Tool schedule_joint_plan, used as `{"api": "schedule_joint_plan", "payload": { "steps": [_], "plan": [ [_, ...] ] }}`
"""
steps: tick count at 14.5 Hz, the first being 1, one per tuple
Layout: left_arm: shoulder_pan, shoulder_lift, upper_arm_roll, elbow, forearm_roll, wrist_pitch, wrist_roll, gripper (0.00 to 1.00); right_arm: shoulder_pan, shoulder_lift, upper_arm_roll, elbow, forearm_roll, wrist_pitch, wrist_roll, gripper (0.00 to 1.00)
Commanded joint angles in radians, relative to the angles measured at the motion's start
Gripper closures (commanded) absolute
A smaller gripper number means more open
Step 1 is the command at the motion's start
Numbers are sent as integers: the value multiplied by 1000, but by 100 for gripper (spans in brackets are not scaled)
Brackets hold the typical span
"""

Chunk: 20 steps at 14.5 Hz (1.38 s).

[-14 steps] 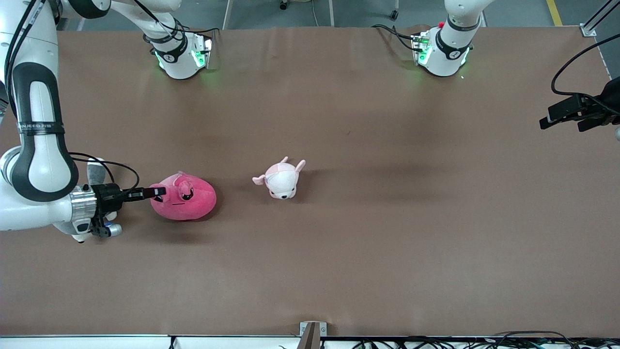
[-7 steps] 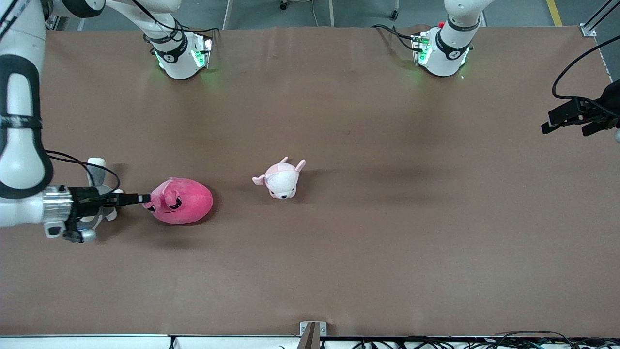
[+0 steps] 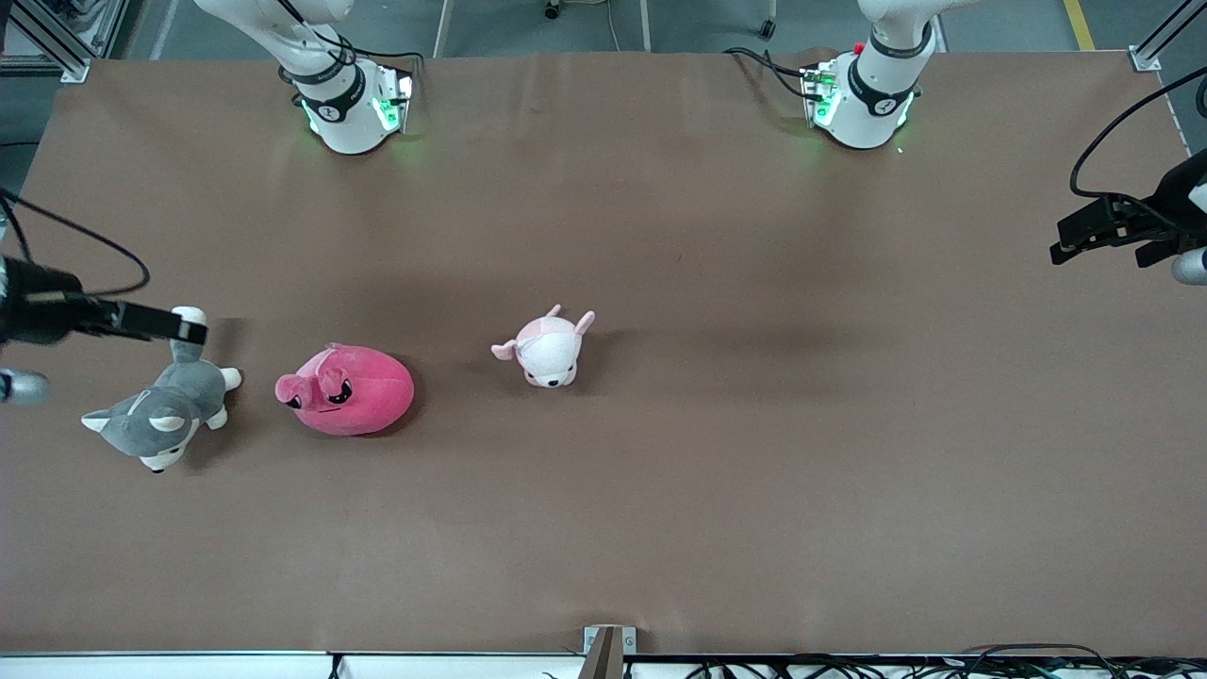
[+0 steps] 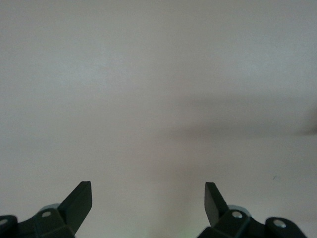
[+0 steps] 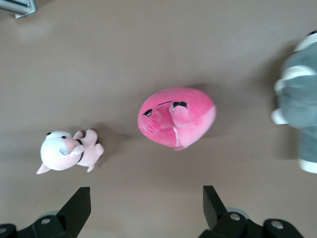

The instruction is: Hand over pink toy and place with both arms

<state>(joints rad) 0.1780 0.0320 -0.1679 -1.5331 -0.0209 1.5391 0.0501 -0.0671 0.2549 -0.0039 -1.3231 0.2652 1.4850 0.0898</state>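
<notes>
The pink toy [image 3: 347, 389], a round hot-pink plush with dark eyes, lies free on the brown table [image 3: 754, 453] toward the right arm's end. In the right wrist view the pink toy [image 5: 177, 117] lies apart from the open jaws. My right gripper [image 3: 186, 329] hangs open and empty over the tail of a grey husky plush, beside the toy and clear of it. In its own view the right gripper [image 5: 147, 198] holds nothing. My left gripper [image 3: 1066, 243] waits over the table's edge at the left arm's end. The left gripper [image 4: 148, 196] is open over bare table.
A grey-and-white husky plush [image 3: 160, 415] lies beside the pink toy at the right arm's end. A small pale pink-and-white plush [image 3: 547, 347] sits near the table's middle. A metal bracket [image 3: 608, 643] sticks up at the table's edge nearest the front camera.
My right gripper has opened, let go of the pink toy and drawn back toward the right arm's end, uncovering the husky. The toy has settled on the table. The left arm barely moved.
</notes>
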Motion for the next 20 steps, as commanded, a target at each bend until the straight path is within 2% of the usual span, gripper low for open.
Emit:
{"api": "schedule_joint_plan", "payload": {
  "steps": [1,2,4,7,11,14,20],
  "plan": [
    [-100,-18,109,1,1,4,1,0,9,-84,-2,-24,-130,4,16,0],
    [-101,-20,116,1,-7,4,1,0,10,-98,-1,-21,-198,6,14,0],
    [-106,-27,117,1,-11,4,1,0,3,-112,-5,20,-239,1,13,0],
    [-150,-61,175,-4,-28,1,-1,0,-34,-147,-5,19,-227,-11,-83,0],
    [-178,-66,205,-7,-34,-2,-1,0,-51,-161,-4,9,-230,0,-110,0],
    [-187,-67,209,-7,-34,-4,-1,0,-82,-225,18,-114,-238,78,-114,0],
    [-192,-80,217,-12,-36,-5,-1,0,-77,-240,25,-134,-239,118,-113,0]
  ]
}}
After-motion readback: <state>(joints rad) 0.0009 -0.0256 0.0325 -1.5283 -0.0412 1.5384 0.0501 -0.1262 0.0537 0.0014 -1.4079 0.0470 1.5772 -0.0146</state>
